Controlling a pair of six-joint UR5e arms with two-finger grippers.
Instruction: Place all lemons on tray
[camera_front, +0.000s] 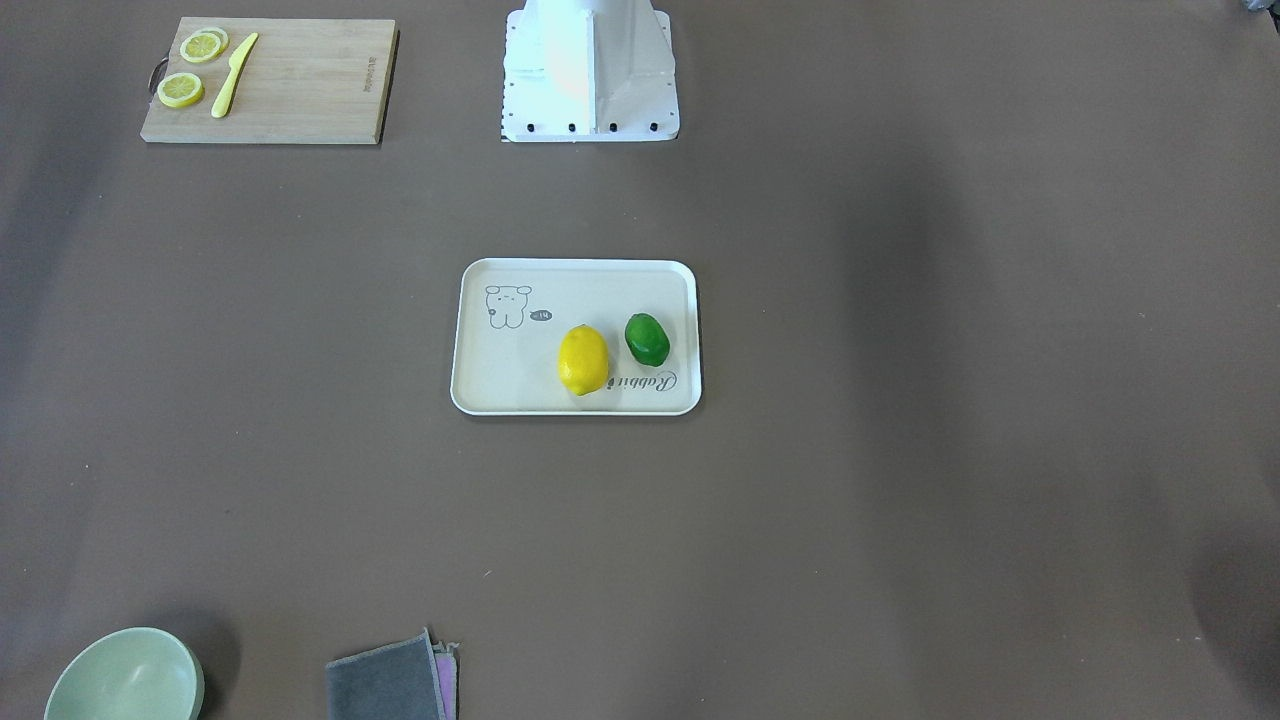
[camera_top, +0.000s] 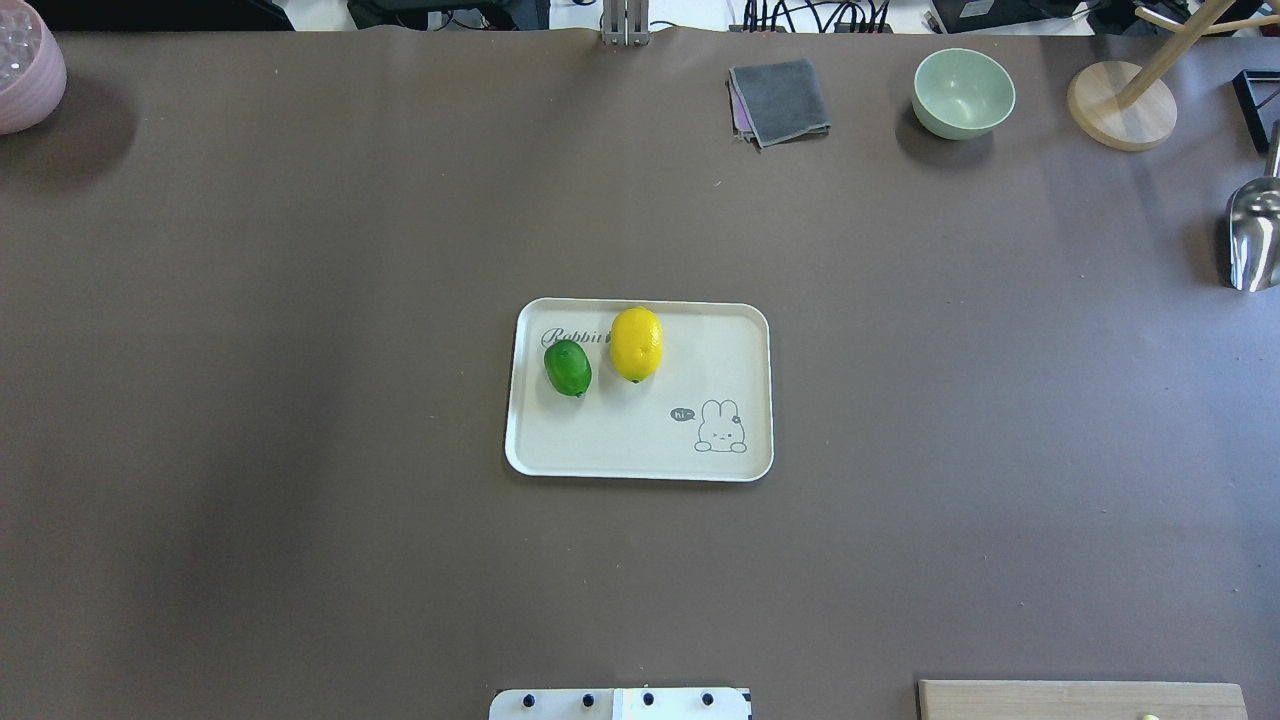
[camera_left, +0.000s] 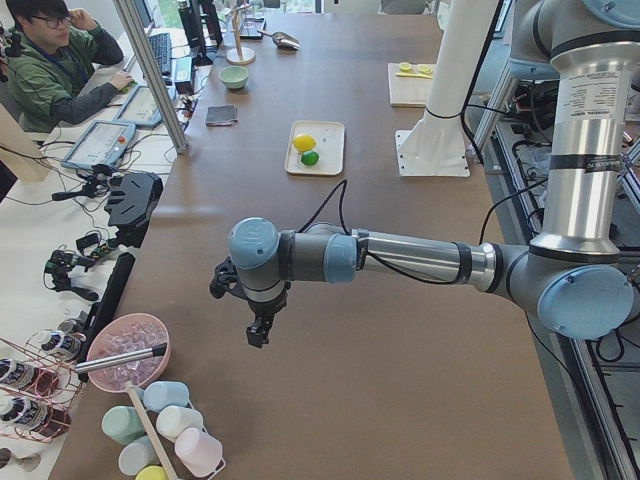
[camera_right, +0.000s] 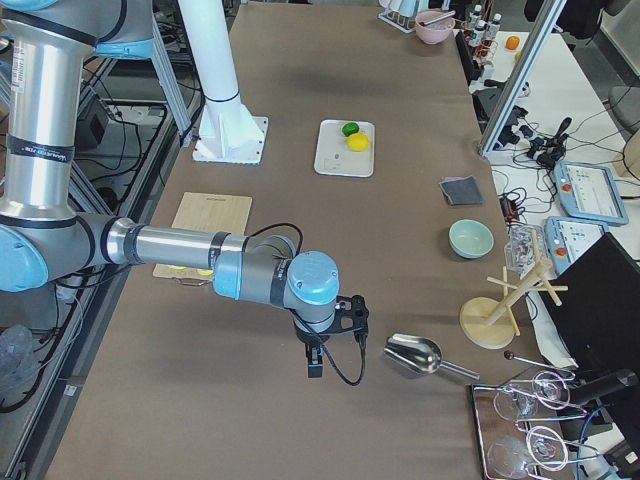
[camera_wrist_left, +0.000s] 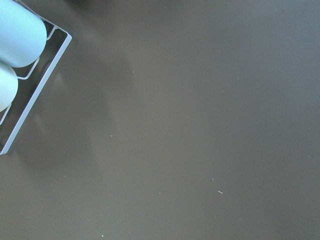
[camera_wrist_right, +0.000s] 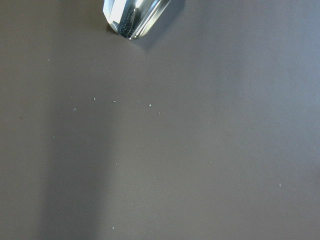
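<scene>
On tray (camera_front: 510, 375), front view: yellow lemon (camera_front: 583, 360) and green lemon (camera_front: 647, 339) lie side by side, not touching. Overhead: same, no arms. Side views: left gripper (camera_left: 258, 328) and right gripper (camera_right: 315, 358) hang far off over table (camera_left: 400, 380); can't tell if clenched or released. Task looks done; no move needed.

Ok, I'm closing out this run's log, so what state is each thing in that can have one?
Yellow lemon, lying on the tray, ungripped.
Green lemon, lying on the tray, just apart from the yellow one.
The tray, flat on the table, holding both lemons.
Left claw, away from the tray, open or shut cannot be told.
Right claw, likewise, near the metal scoop.
Green bowl, upright, empty.
Grey cloth, folded.
</scene>
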